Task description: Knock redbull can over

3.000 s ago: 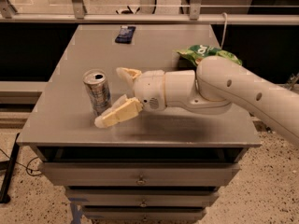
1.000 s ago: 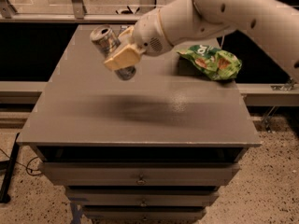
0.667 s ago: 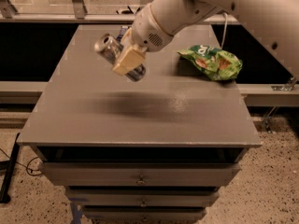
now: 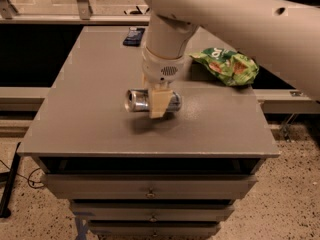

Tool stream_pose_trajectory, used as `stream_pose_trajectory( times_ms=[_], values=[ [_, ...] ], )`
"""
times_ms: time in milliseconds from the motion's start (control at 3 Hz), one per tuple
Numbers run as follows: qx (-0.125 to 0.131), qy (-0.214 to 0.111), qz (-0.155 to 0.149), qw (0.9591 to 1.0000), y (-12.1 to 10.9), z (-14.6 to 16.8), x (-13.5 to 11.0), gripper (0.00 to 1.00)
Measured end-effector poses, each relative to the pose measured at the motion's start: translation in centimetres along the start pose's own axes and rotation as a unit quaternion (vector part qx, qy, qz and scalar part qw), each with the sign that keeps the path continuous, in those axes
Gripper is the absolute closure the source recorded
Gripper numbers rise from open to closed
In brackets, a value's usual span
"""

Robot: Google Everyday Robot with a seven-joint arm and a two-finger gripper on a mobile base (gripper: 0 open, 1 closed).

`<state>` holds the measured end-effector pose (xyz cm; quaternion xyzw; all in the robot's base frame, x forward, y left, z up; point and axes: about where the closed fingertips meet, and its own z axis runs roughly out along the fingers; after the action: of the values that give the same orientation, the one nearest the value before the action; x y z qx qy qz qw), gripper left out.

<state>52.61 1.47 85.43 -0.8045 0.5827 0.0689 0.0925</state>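
The redbull can (image 4: 137,100) is a slim silver can lying on its side, its top facing left, low over the middle of the grey table (image 4: 75,114). My gripper (image 4: 158,107) points straight down from above and is shut on the can's middle. One cream finger (image 4: 159,103) crosses the front of the can; the other is hidden behind it. A shadow lies on the table just under the can, and I cannot tell whether the can touches the surface.
A green crinkled snack bag (image 4: 227,64) lies at the table's right side. A small dark flat object (image 4: 134,36) lies at the far edge. Drawers (image 4: 150,191) sit below the front edge. My arm (image 4: 235,19) spans the upper right.
The can stood upright at the left of the table between my fingers. It was then lifted and tilted in the air. Now it is horizontal and low over the table's middle.
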Motion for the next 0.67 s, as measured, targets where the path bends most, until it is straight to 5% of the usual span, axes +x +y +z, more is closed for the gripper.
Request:
stream_pose_trajectory(
  times_ms=[333, 667],
  values=[
    [-0.012, 0.108, -0.023, 0.9938, 1.0, 1.3, 3.8, 1.0],
    [0.007, 0.198, -0.02, 0.98, 0.1, 1.1, 7.2, 1.0]
  ],
)
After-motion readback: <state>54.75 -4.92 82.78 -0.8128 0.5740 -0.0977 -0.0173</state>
